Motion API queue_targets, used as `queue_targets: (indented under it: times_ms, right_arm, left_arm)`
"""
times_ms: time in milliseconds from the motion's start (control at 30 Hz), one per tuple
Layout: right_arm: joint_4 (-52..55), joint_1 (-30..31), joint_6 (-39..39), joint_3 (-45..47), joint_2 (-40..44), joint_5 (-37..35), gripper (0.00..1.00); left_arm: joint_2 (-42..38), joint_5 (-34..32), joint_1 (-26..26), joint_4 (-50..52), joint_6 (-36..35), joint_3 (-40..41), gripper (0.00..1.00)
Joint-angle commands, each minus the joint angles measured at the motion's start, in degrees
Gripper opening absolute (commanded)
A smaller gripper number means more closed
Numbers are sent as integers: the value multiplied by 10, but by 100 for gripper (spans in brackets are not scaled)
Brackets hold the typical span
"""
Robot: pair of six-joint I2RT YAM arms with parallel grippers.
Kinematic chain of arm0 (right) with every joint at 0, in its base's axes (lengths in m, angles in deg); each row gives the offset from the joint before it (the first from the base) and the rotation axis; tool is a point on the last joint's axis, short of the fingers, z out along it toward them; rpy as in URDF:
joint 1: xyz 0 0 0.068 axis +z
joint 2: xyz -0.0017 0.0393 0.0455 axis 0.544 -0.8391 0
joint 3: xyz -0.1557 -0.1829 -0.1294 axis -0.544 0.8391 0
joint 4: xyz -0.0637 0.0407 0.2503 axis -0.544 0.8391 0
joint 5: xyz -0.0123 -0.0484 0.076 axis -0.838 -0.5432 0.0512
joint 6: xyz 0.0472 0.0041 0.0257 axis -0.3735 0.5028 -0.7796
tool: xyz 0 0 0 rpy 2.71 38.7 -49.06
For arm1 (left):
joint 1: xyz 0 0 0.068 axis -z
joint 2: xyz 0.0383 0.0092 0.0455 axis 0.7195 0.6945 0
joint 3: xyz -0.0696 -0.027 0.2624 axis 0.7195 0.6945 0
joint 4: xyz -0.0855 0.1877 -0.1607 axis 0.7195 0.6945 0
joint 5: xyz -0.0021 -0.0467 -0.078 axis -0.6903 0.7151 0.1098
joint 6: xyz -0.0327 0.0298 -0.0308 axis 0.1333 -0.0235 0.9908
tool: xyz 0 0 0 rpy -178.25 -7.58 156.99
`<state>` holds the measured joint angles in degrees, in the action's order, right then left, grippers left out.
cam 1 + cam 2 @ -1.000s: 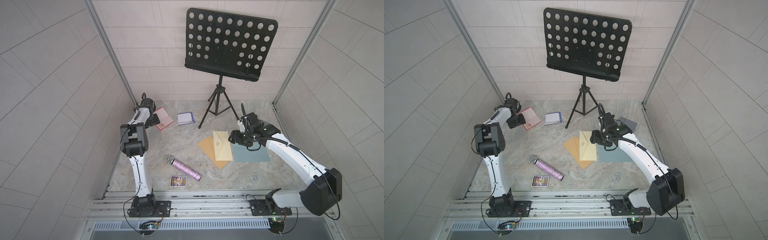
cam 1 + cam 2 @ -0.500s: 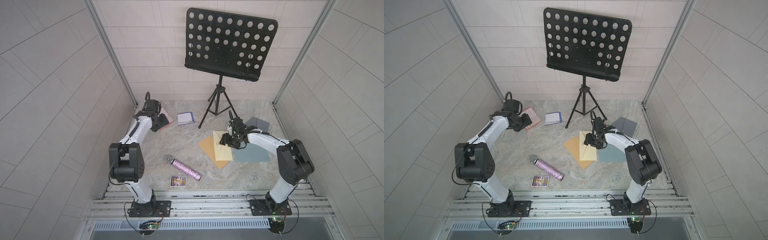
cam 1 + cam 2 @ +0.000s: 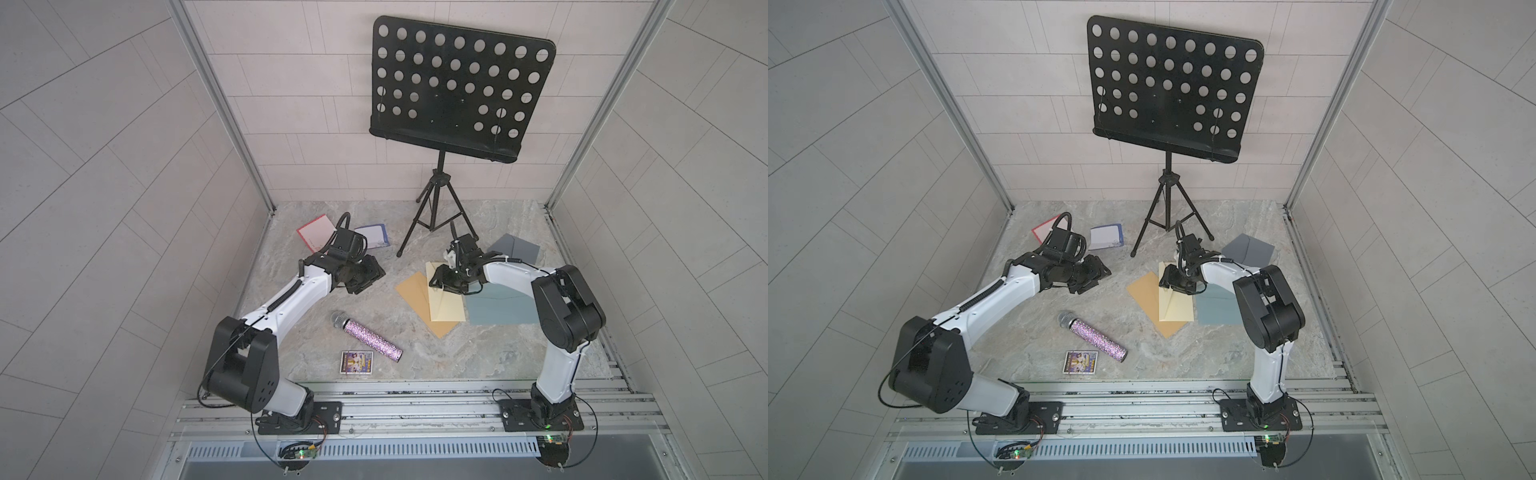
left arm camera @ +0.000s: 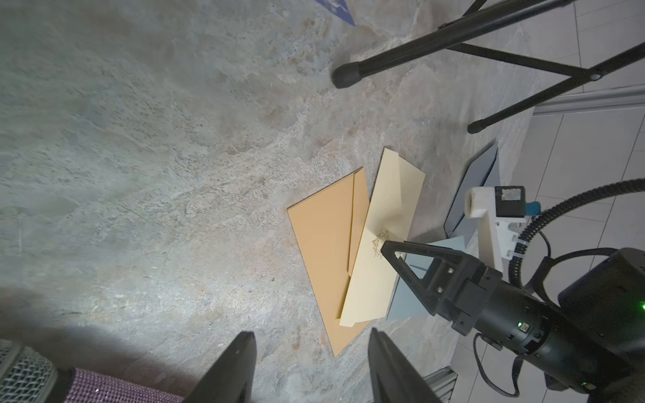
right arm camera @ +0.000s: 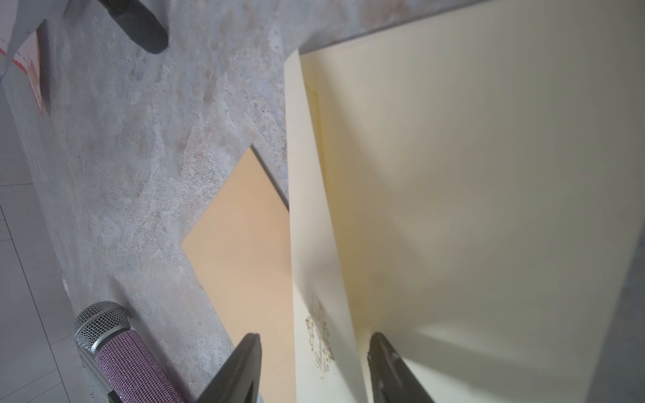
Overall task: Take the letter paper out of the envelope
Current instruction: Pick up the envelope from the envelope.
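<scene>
In both top views the right gripper point(image 3: 448, 283) sits low over the far end of the cream envelope point(image 3: 446, 311). That envelope overlaps a tan envelope point(image 3: 415, 299). The left gripper point(image 3: 368, 275) hangs well apart over the bare desk point(image 3: 316, 365).

Left wrist view: its fingers point(image 4: 244, 349) are spread and empty, with open desk ahead up to the tan envelope's edge.

Right wrist view: the fingers point(image 5: 249, 352) are spread astride the envelope's gold script point(image 5: 319, 335), which is too blurred to read. I cannot tell whether any letter paper shows.

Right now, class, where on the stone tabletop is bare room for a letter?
Bare: front right, between sparkly purple microphone, blue paper envelope and rail; centre, between left gripper and orange paper envelope. Crowded: cream envelope overlapping both under right gripper, black metal tripod legs behind.
</scene>
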<state>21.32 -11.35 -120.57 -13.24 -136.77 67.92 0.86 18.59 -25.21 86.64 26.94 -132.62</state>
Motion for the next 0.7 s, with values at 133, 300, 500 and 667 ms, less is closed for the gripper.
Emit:
queue_targets:
  times_ms: [133,300,500,667]
  right_arm:
    - [-21,12,-16,-13,-33,12,41]
    - [14,32,18,-39,-30,-19,0]
    - [131,95,143,-100,53,-79,0]
    - [192,137,226,-97,143,-119,0]
  left_arm:
    - [6,15,1,-14,17,-4,58]
    - [10,27,1,-10,25,-19,61]
    - [12,43,2,35,53,-92,77]
    - [5,61,1,47,94,-132,86]
